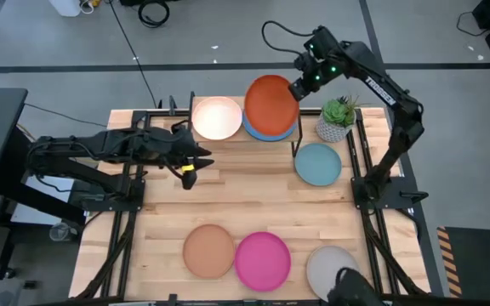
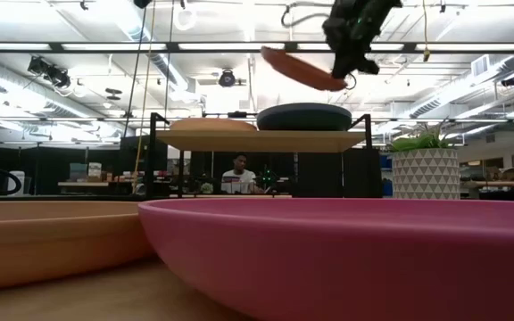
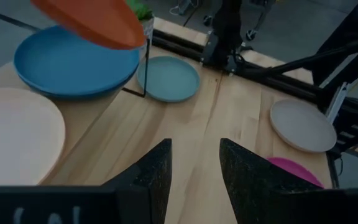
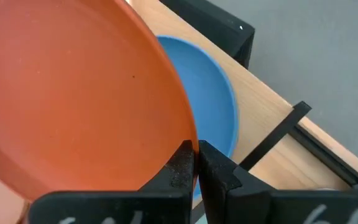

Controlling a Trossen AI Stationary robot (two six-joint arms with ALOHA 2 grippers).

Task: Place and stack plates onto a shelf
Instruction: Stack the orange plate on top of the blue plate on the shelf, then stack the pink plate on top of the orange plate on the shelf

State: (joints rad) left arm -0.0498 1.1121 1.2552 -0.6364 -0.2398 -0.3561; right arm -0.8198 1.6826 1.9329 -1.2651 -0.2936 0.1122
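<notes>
My right gripper [image 1: 299, 87] is shut on an orange plate [image 1: 270, 104], which hangs in the air over the right half of the shelf [image 2: 257, 140]. Under it a bright blue plate [image 4: 213, 106] lies flat on the shelf top. A cream-white plate [image 1: 216, 117] lies on the shelf's left half. My left gripper [image 3: 194, 163] is open and hovers over bare table in front of the shelf's left end. A pale blue plate [image 1: 318, 164] lies on the table right of the shelf. Peach-tan [image 1: 208, 251], pink [image 1: 263, 259] and grey [image 1: 333, 268] plates lie along the near edge. My right gripper pinches the orange plate by its rim [image 4: 190, 142], on the side toward the table's right. The rim sits between the two fingertips [image 4: 180, 167], which come slanting down from the far right. The plate is lifted clear and tilted [image 2: 300, 68], the held edge lower.
A potted plant [image 1: 337, 119] in a white patterned pot stands at the shelf's right end, close under my right arm. The shelf's black legs [image 3: 145, 68] stand beside the pale blue plate. Bare wood lies in the table's middle [image 1: 253, 204]. A person sits far behind the table [image 2: 236, 174].
</notes>
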